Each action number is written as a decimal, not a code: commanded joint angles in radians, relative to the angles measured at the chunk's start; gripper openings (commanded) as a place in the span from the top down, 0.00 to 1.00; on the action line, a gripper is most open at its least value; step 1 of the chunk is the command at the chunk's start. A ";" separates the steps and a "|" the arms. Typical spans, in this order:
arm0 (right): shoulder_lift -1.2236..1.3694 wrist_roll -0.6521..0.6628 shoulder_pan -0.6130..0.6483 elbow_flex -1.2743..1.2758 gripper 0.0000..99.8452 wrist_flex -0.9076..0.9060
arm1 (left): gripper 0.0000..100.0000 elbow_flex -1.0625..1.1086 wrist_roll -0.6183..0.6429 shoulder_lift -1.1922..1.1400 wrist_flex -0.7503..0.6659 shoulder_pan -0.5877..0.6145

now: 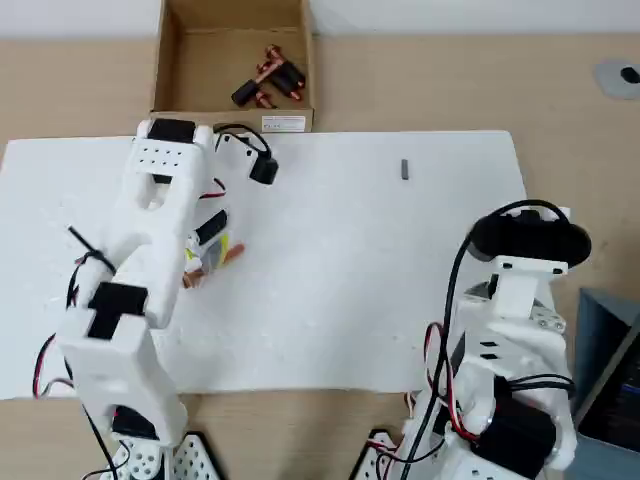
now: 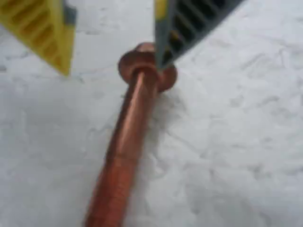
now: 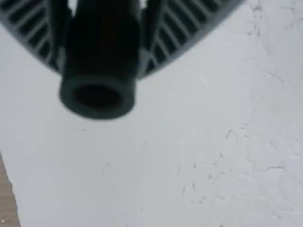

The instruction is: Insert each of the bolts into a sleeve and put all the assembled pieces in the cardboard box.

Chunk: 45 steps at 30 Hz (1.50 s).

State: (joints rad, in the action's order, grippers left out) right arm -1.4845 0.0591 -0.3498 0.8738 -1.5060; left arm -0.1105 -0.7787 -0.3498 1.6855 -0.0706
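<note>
**left open over bolt, right clamping sleeve**

Nearest, at the near edge of the desk (image 1: 290,430), the right arm (image 1: 510,330) is sitting folded up: white printed shell, black cables looping over it. The right gripper (image 3: 102,42) is clamping a sleeve (image 3: 97,97), a matte black round tube with its hollow bore facing the wrist camera, and holding it over the sheet (image 3: 213,142).

The left arm (image 1: 140,290) is lying out from the desk's near left corner over the sheet, its shell blocking most of the tool from above. The left gripper (image 2: 113,66) is standing wide open, one yellow and one grey ribbed finger (image 2: 42,28) straddling the head of the bolt (image 2: 125,151). The bolt is lying flat on the sheet toward its left edge: copper-coloured, smooth round shank, flat disc head. One finger is sitting right at the head, can't tell if touching; the other is hanging clear of it.

The sheet is covering most of the desk: white foam, grainy, pitted.

Farther out, a black block (image 1: 263,170) on a black cable is hanging beside the left arm, near the box's near wall. A small piece (image 1: 405,169), thin and grey, is resting alone near the sheet's far edge, toward its right corner, well apart from both arms.

At the desk's far edge the cardboard box (image 1: 210,55) is sitting open-topped just beyond the sheet, with plain brown walls. The assembled pieces (image 1: 270,80), black sleeves with copper bolts in them, are lying bunched in the box's near right corner. A grey disc (image 1: 618,77) is lying at the desk's far right corner.
</note>
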 commanded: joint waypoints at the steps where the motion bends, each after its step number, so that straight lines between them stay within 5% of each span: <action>1: -0.001 0.000 -0.010 0.002 0.99 0.025 | 0.87 -0.094 -0.018 -0.061 0.003 0.000; 10: -0.001 0.043 -0.012 0.002 0.99 0.026 | 0.88 -0.149 -0.034 -0.245 0.003 0.048; 17: -0.001 0.043 -0.010 0.002 0.99 0.029 | 1.00 -0.140 -0.034 -0.325 0.009 0.054; 26: -0.001 0.043 -0.010 0.001 0.99 0.029 | 0.99 -0.141 -0.023 -0.248 0.066 0.051; 33: -0.001 0.043 -0.008 -0.001 0.99 0.029 | 0.99 -0.141 0.155 -0.051 0.066 0.046; 39: -0.002 0.043 -0.008 -0.004 0.99 0.029 | 0.99 -0.141 0.491 0.039 0.066 0.057; 45: -0.001 0.063 -0.008 -0.004 0.99 0.029 | 0.99 -0.144 0.560 0.120 0.066 0.084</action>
State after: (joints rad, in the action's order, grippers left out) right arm -1.4845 0.0990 -0.3498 0.8738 -1.4998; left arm -0.2424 -0.2570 -0.3222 1.7346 -0.0031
